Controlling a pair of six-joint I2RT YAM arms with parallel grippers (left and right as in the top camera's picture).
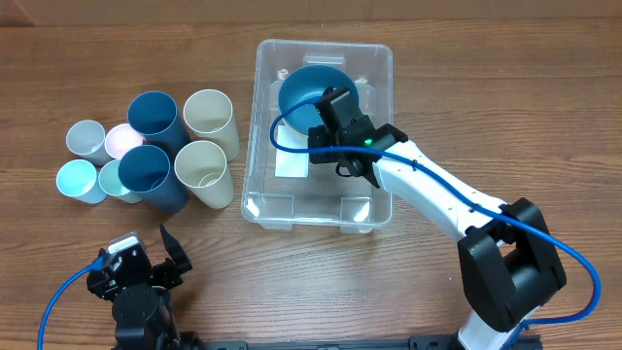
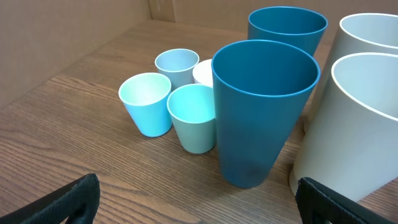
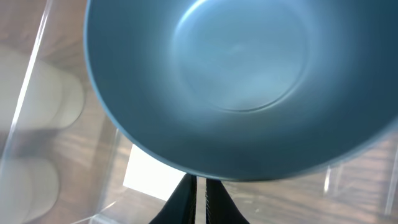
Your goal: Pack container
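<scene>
Gripping: the right gripper (image 1: 328, 105) has its jaws pressed together to a thin slit. In the right wrist view its fingertips (image 3: 186, 194) vanish beneath the near rim of the blue bowl (image 3: 236, 87). Whether they pinch that rim cannot be told.
Right arm: the base sits at 5 o'clock of the table (image 1: 505, 68). The white forearm stretches low toward 11 o'clock and crosses above the container's 4 o'clock corner. The wrist hangs over the container's middle, and a blue cable (image 1: 544, 228) loops along the arm.
Container: the container (image 1: 260, 146) stands upright at the table's centre, a little toward 12 o'clock. The white label (image 1: 290, 162) lies on its base toward the 9 o'clock wall.
Bowl: it is inside the container at the 12 o'clock end, with its mouth facing up in the overhead view.
Left arm: it is folded low at 7 o'clock of the table, with the wrist aimed toward 12 o'clock at the cups.
Left gripper: the left gripper (image 1: 149, 251) has its jaws spread wide and holds nothing. Its fingers (image 2: 68, 202) show at the lower corners of the left wrist view.
Cups: they cluster at 9 o'clock of the table. The two cream cups (image 1: 209, 119) stand near the container's 9 o'clock wall, apart from it. The two dark blue cups (image 1: 155, 119) come next, and the four small cups (image 1: 86, 141) are farthest toward 9 o'clock.
</scene>
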